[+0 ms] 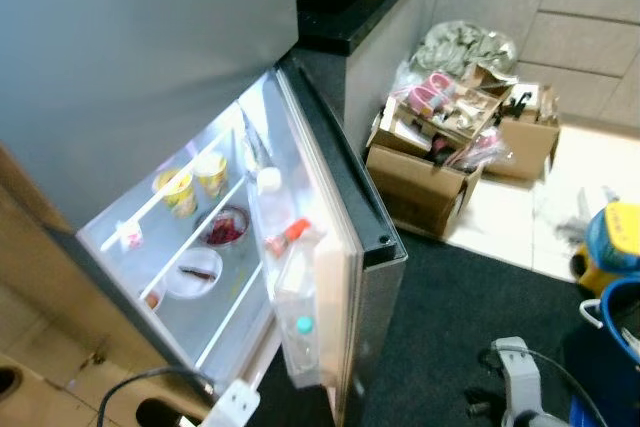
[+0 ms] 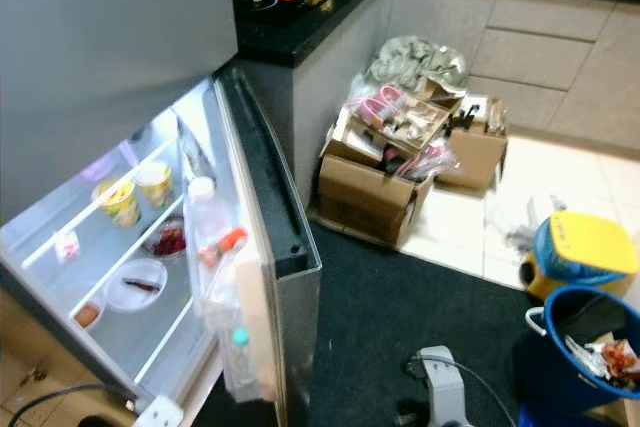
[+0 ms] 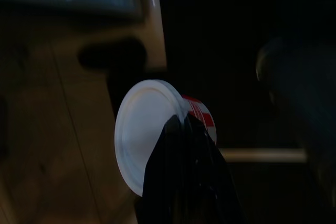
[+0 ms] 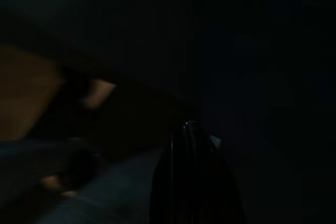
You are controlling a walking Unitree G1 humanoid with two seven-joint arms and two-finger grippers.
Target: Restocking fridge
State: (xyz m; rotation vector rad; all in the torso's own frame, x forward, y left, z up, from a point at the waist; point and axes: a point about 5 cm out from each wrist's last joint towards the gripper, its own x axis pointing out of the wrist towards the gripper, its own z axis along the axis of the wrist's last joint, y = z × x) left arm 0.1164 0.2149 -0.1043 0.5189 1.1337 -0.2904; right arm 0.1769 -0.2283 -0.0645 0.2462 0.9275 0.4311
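- Down at floor level, the fridge (image 1: 120, 57) stands with its lower door (image 1: 335, 277) swung wide and the lit compartment open to view.
- On the upper wire shelf (image 1: 200, 212), toward its back edge, two yellow cups (image 1: 178, 190) stand side by side, touching or nearly so; a small white carton (image 1: 130, 236) sits near the shelf's front corner.
- On the shelf below, a bowl of red food (image 1: 226, 228) lies toward the back and a white plate (image 1: 192, 274) with a dark item on it lies near the middle.
- In the door rack, a clear bottle (image 1: 268, 209) with a white cap stands at the inner end, a red-capped bottle (image 1: 285, 239) leans beside it, and a bottle with a teal cap (image 1: 303, 337) stands at the outer end.
- The left gripper (image 3: 184, 171) shows in the left wrist view, its dark fingers closed around a white-lidded tub (image 3: 147, 129) with a red and white label, held over a dim wooden floor; the view is dark and blurred.
- The right gripper (image 4: 189, 177) is a black shape in a very dark right wrist view; I cannot tell how its fingers stand.
- Beside the fridge a black countertop (image 1: 340, 17) runs along the wall, and two cardboard boxes (image 1: 425, 182) crammed with clutter stand on the floor against the cabinets.
- A blue bucket (image 2: 580, 342) and a yellow and blue container (image 2: 585, 252) sit on the floor at the far side.
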